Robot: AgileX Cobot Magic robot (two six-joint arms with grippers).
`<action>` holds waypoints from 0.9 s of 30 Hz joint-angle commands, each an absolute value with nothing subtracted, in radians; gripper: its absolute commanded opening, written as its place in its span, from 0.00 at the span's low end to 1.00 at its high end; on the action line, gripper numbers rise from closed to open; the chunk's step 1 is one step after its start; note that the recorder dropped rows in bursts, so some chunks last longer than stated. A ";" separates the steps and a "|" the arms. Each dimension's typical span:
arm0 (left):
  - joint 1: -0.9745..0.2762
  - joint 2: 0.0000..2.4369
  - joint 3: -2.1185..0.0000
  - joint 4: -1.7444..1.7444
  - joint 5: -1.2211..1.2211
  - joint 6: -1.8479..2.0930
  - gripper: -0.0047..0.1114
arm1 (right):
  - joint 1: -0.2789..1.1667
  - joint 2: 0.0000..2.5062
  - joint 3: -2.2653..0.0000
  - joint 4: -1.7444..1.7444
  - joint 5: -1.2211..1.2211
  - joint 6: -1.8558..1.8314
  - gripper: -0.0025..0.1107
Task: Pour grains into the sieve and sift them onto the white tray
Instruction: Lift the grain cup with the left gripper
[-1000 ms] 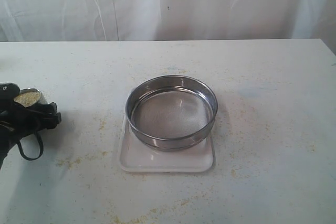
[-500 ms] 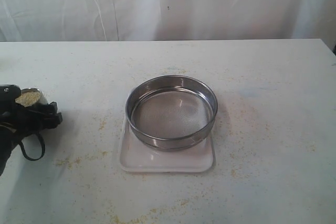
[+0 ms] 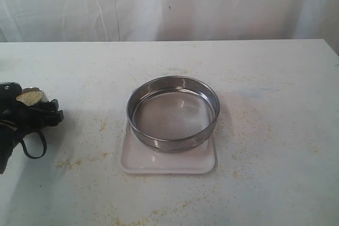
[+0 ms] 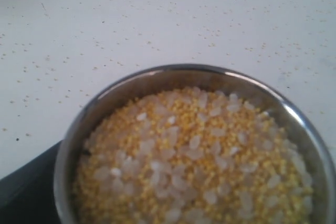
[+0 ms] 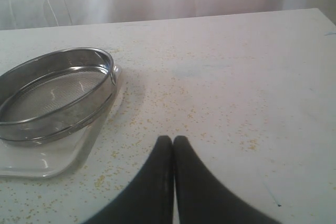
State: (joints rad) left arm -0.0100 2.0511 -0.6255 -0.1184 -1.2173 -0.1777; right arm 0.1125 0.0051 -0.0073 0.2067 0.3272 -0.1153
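A small steel cup point(image 4: 173, 74) is full of the grains point(image 4: 194, 156), yellow granules mixed with whitish ones. My left gripper point(image 3: 32, 107) is shut on this cup at the table's far left; one black finger point(image 4: 26, 187) shows beside its wall. The grains point(image 3: 30, 97) show at the cup's mouth. The empty sieve point(image 3: 173, 112) rests on the white tray point(image 3: 159, 163) mid-table, well to the right of the cup. My right gripper point(image 5: 173, 140) is shut and empty, well above the table beside the sieve point(image 5: 52, 95) and tray point(image 5: 47, 163). It is outside the exterior view.
Stray yellowish specks point(image 3: 69, 163) lie scattered on the white table around the tray. A white curtain point(image 3: 169, 3) hangs behind the table's far edge. A black cable loop point(image 3: 33, 146) hangs from the left arm.
The left gripper with the cup has hardly moved. The sieve, the tray and the right gripper have not moved.
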 commanded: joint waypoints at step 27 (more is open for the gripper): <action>-0.012 2.052 -0.629 0.068 -1.210 -0.157 0.04 | 0.109 0.000 0.000 0.212 0.320 -0.114 0.02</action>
State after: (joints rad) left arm -0.0100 2.0511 -0.6293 0.0262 -1.2155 -0.1646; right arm 0.1125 0.0051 -0.0073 0.2067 0.3272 -0.1153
